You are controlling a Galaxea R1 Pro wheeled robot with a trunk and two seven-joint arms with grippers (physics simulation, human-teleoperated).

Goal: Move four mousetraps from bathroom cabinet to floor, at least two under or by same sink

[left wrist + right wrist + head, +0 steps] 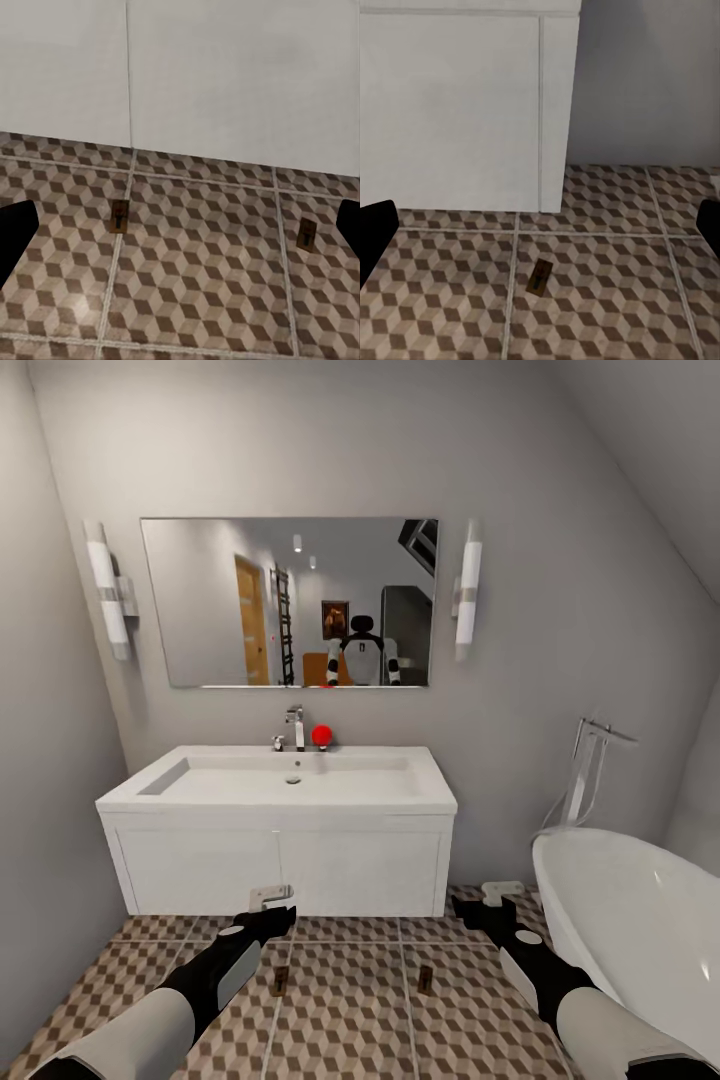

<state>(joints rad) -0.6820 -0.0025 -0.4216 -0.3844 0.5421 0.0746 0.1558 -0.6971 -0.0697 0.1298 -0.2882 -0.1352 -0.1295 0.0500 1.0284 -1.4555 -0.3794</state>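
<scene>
Grey walls, wide mirror (289,601) between two tube lamps, sloped ceiling, white bathtub (640,920) at right.

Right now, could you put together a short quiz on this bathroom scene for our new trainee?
1. True or false: both grippers, the left gripper and the right gripper, are open and hold nothing.
2. How many mousetraps lie on the bathroom floor in the head view? A) none B) two C) four
3. Fill in: the red ball sits on the sink beside the ____.

Key
1. True: the wrist views show the fingers spread wide with only floor between them.
2. B: the left mousetrap and the right mousetrap, both on the tiles in front of the vanity.
3. tap.
</scene>
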